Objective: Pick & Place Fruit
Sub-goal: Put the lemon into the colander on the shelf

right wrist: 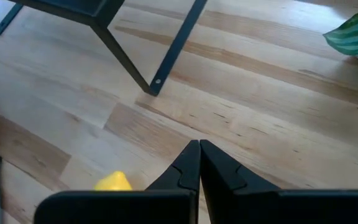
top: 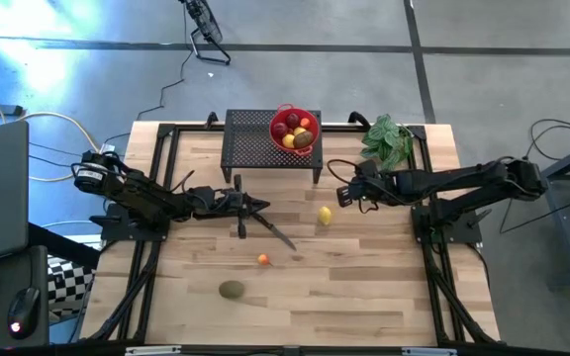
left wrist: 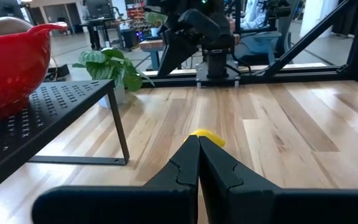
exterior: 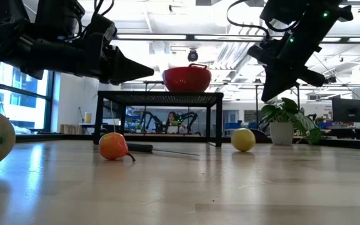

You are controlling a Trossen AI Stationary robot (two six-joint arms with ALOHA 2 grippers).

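- Fruit lay in two places: several pieces sat in the red bowl (top: 294,130) on the black rack (top: 265,141), and three lay loose on the wooden surface (top: 364,277).
- Loose pieces were a lemon (top: 325,216) near the middle, a small orange one (top: 263,259) nearer the front, and a kiwi (top: 231,289) nearest the front edge.
- Left gripper (top: 263,209) hung above the surface over the knife (top: 277,232) (fingers pressed together, holding nothing).
- Right gripper (top: 342,194) hovered just beside the lemon, fingers likewise closed and empty.
- A leafy plant (top: 386,139) stood at the rack's right.
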